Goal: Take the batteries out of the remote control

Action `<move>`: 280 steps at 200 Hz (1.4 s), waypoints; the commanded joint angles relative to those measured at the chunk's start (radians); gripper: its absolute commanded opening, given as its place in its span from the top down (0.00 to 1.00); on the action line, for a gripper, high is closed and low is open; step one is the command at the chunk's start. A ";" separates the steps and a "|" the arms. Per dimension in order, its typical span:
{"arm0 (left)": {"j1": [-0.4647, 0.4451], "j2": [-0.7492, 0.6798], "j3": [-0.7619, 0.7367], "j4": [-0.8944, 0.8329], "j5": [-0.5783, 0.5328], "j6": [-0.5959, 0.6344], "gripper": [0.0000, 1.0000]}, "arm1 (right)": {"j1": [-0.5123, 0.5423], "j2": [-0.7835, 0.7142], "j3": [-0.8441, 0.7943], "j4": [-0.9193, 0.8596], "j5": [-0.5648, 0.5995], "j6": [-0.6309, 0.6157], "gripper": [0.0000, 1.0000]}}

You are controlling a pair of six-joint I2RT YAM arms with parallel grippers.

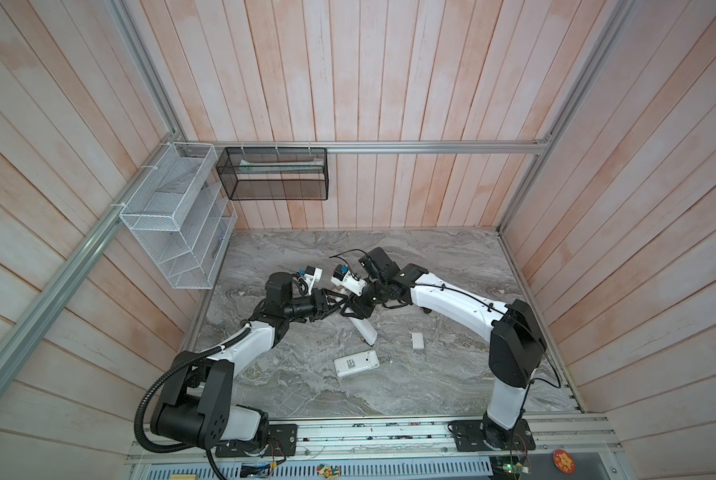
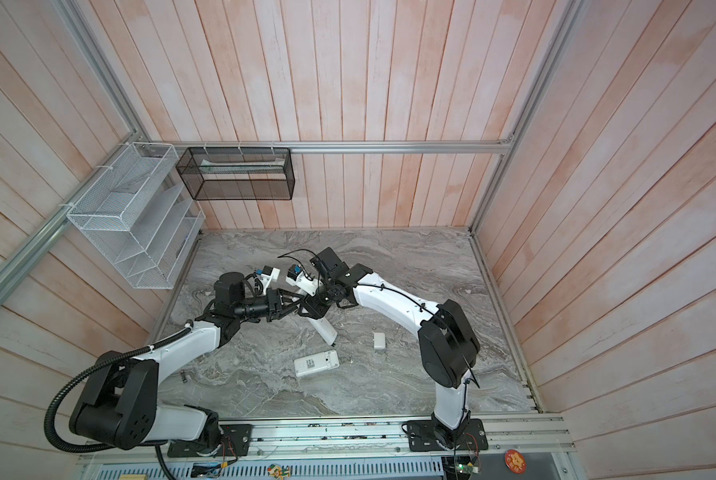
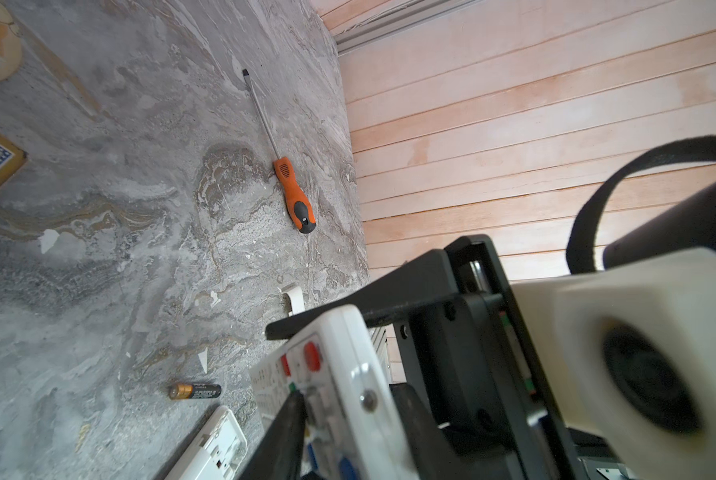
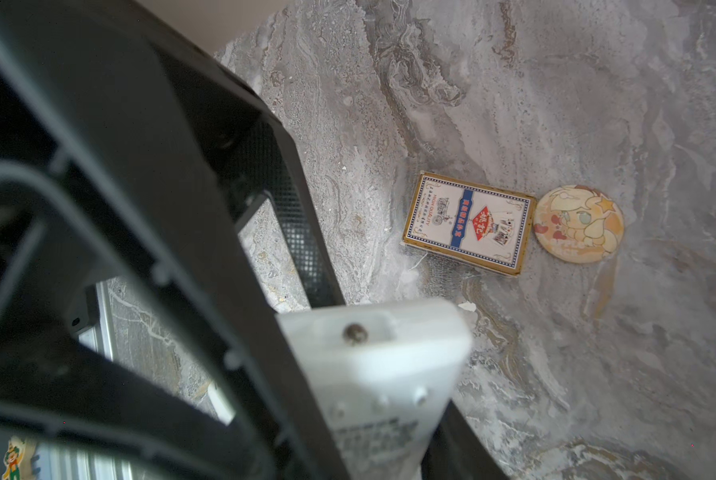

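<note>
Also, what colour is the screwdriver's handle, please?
Screwdriver handle: orange with black; left wrist view.

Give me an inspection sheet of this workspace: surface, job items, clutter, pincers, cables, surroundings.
Surface: grey marble tabletop, small white flecks.
Job's things: held remote tilted, lower end at the tabletop; second remote flat; one battery loose; white cover apart.
Clutter: orange screwdriver, card box, round badge.
Pincers: right pincer shut on held remote; left pincer straddles it, contact unclear.
Cables: corrugated conduit at left base; thin cable along right arm.
Surroundings: plank walls, white mesh rack, black mesh basket.
</note>
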 commanded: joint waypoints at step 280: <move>-0.016 -0.031 -0.012 -0.032 -0.215 0.020 0.93 | -0.170 -0.461 -0.449 0.148 -0.048 0.138 0.20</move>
